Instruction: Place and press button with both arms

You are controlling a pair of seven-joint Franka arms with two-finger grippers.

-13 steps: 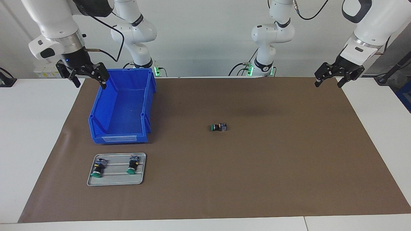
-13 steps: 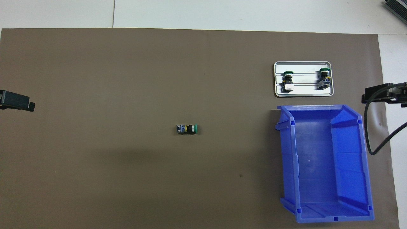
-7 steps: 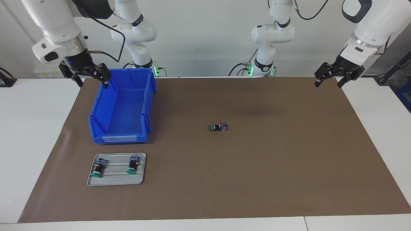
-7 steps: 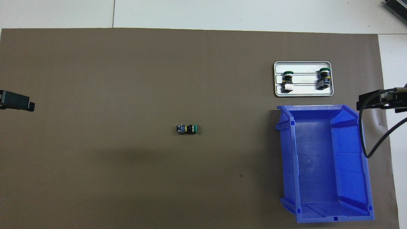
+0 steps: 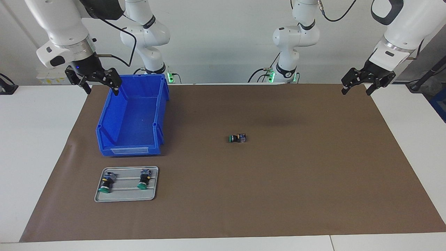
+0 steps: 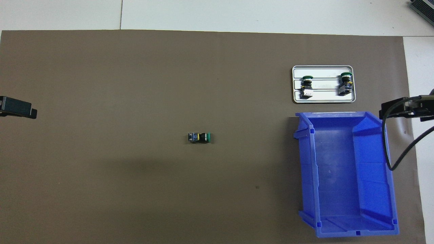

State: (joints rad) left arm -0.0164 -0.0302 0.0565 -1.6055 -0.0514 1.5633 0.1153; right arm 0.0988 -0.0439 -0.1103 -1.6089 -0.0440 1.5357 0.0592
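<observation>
Lying sideways on mat: button [image 5: 238, 138], green cap, black barrel, grey-blue end.

Right end effector [image 5: 100, 84] shifted toward blue bin [image 5: 132, 115], now over its edge.

The right gripper [image 5: 100, 84] is carried on a white arm that comes down from the upper corner of the facing view at the right arm's end of the table; its wrist is bent downward and its two black fingers are spread apart – nothing is gripped. In the overhead view only its tips [image 6: 401, 108] are seen at the edge. The left gripper [image 5: 356, 87] is held up in the air at the left arm's end, pointed downward from a tilted wrist, with its fingers likewise spread – empty. Overhead, only its tip [image 6: 18, 110] is shown.
</observation>
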